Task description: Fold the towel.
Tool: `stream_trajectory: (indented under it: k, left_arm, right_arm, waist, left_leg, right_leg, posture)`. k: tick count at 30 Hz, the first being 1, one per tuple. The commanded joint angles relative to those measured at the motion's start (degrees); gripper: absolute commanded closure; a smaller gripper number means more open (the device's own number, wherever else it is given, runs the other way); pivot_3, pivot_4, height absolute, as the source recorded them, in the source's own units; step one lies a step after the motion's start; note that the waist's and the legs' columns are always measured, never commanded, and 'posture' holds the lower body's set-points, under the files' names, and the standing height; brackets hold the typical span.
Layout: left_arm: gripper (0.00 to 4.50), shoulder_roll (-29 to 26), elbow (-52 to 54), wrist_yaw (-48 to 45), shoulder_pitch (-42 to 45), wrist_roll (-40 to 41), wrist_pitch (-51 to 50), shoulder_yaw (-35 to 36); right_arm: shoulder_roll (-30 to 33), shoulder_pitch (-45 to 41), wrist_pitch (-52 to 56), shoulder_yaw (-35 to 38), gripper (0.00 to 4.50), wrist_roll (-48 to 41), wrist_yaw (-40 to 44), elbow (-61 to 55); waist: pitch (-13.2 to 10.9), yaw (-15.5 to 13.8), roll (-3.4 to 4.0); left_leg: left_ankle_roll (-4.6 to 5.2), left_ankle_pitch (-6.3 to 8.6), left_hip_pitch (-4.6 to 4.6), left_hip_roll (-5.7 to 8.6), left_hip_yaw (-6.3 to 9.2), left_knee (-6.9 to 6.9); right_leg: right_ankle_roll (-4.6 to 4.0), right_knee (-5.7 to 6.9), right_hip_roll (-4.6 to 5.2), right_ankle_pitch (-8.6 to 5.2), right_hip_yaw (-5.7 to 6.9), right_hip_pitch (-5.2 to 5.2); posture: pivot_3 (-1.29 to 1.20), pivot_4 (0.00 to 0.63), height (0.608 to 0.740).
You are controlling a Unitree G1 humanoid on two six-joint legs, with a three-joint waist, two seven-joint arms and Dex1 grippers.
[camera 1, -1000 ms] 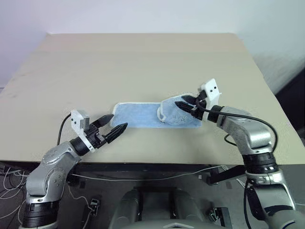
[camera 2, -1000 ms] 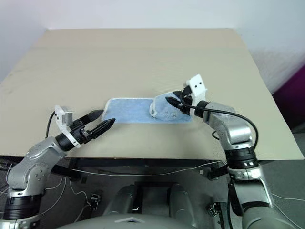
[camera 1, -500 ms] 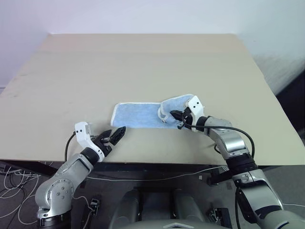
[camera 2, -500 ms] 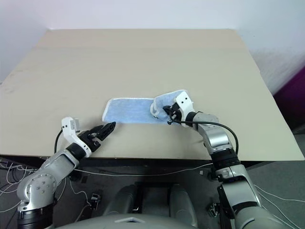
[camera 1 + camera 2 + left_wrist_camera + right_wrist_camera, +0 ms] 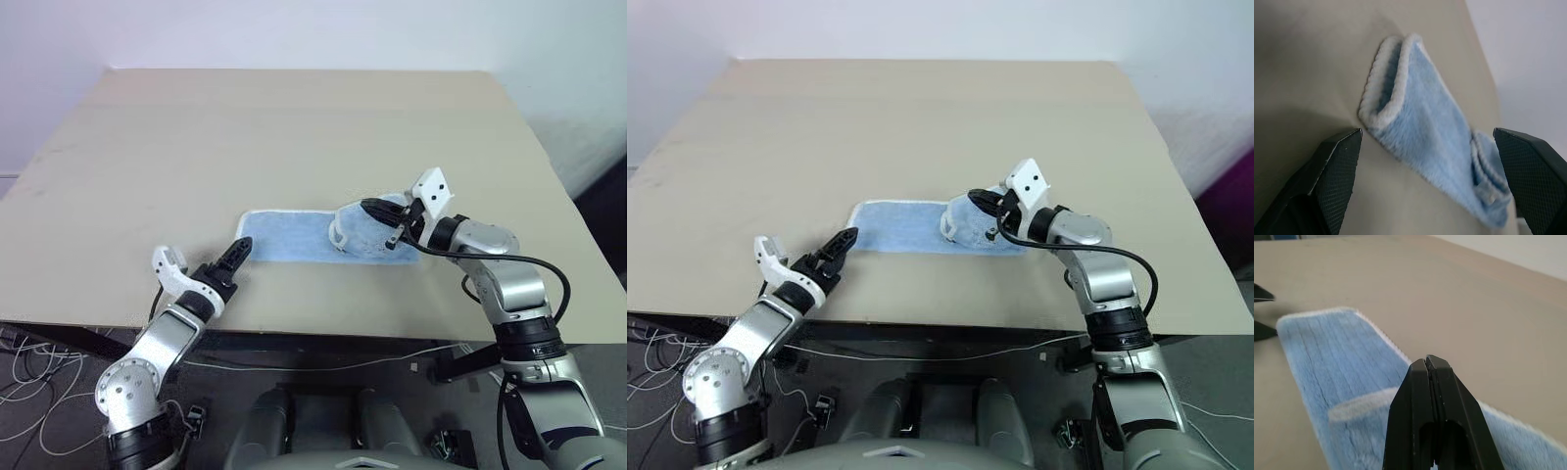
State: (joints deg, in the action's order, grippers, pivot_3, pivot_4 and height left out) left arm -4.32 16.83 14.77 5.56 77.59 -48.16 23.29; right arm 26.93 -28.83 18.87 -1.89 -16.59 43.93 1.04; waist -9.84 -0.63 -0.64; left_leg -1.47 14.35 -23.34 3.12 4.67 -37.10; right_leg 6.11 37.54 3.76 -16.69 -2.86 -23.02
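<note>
i see the towel [image 5: 323, 235] lying as a long folded strip on the table [image 5: 294, 127], near the front edge and a little right of centre. its right end is bunched and raised into a small hump, white corded edging curling along it.

my right gripper [image 5: 377, 210] sits over that hump, fingers pressed flat together — from the right wrist view the two tips meet with no gap, and i cannot tell whether any cloth is pinched between them.

my left gripper [image 5: 235, 255] points at the strip's left end, just short of it, not touching. its fingers [image 5: 1337, 161] stand wide apart — the left wrist view shows the doubled left corner of the towel between them, untouched.
</note>
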Motion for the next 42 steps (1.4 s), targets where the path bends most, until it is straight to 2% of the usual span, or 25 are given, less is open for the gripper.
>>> stream_trajectory:
  k: [1, 5, 8, 19, 28, 35, 40, 42]
  left_arm:
    - [0.0, -0.11, -3.97, 1.06, 2.42, 0.04, 0.31, -1.66]
    - [0.0, -0.4, -6.22, 0.55, 4.56, -0.25, 0.55, -2.0]
    - [0.61, -0.51, -7.28, -0.03, 5.7, -0.06, 0.67, -2.06]
    - [4.48, -0.98, -8.02, -1.23, 7.21, 0.62, 2.64, -1.62]
    - [4.48, -5.98, -8.52, -5.39, 8.1, -0.86, 7.48, 2.86]
    - [4.48, -16.81, -10.12, -13.0, 7.15, -3.84, 8.8, 7.57]
    - [4.48, -24.21, -8.16, -23.73, 6.62, -11.23, 8.72, 3.7]
    - [4.48, -26.94, -4.98, -29.01, 7.02, -15.62, 8.84, -1.18]
  right_arm:
    - [0.32, 0.5, 0.22, 1.67, 4.48, -1.06, -0.69, -4.19]
    - [0.36, 1.48, 0.61, 2.0, 4.48, -1.04, -1.54, -5.59]
    - [0.19, 2.3, 0.91, 2.13, 4.5, -1.16, -2.36, -6.8]
    - [0.17, 4.01, 1.36, 2.4, 4.5, -1.41, -4.09, -8.59]
    - [0.2, 4.31, 0.97, 2.41, 4.5, -1.18, -4.8, -8.21]
    - [0.53, 4.87, 0.84, 3.27, 4.5, -1.07, -5.55, -8.4]
    - [0.39, 5.04, 0.87, 3.45, 4.5, -0.96, -5.93, -8.34]
    - [0.3, 5.22, 0.72, 3.37, 4.5, -0.88, -6.02, -8.22]
  waist:
    - [0.01, -0.25, 0.0]
    - [0.01, -0.26, 0.0]
    - [0.01, -0.17, 0.0]
    - [0.0, 0.01, -0.01]
    - [-0.01, 0.22, -0.02]
    - [-0.02, 0.49, -0.01]
    - [-0.03, 0.45, 0.01]
    - [-0.03, 0.31, 0.0]
  left_leg:
    - [0.0, 0.0, 0.0, 0.01, 0.01, -0.01]
    - [0.0, 0.0, 0.01, 0.04, 0.04, -0.02]
    - [0.0, 0.0, 0.03, 0.04, 0.05, -0.01]
    - [0.0, 0.0, 0.0, 0.01, 0.04, 0.03]
    - [-0.01, -0.01, 0.0, -0.01, 0.04, 0.06]
    - [-0.02, -0.01, -0.03, -0.03, 0.03, 0.11]
    - [-0.02, -0.01, -0.04, -0.03, 0.03, 0.15]
    - [-0.02, -0.01, -0.04, -0.02, 0.02, 0.14]
  right_leg:
    - [0.0, 0.0, 0.0, 0.0, 0.01, 0.02]
    - [0.0, -0.04, 0.02, 0.0, 0.04, 0.09]
    - [0.0, -0.05, 0.01, 0.0, 0.05, 0.09]
    - [0.0, -0.1, -0.02, 0.0, 0.03, 0.05]
    - [0.0, -0.11, -0.04, 0.0, 0.03, 0.02]
    - [0.0, -0.11, -0.05, 0.0, 0.02, -0.05]
    - [-0.01, -0.12, -0.04, 0.0, 0.02, -0.06]
    - [-0.01, -0.13, -0.02, 0.0, 0.02, -0.05]
  posture:
    - [0.0, 0.15, 0.74]
    - [0.0, 0.15, 0.74]
    - [0.0, 0.15, 0.74]
    - [0.0, 0.15, 0.74]
    - [0.0, 0.15, 0.74]
    - [0.0, 0.15, 0.74]
    - [0.0, 0.15, 0.74]
    - [0.0, 0.15, 0.74]
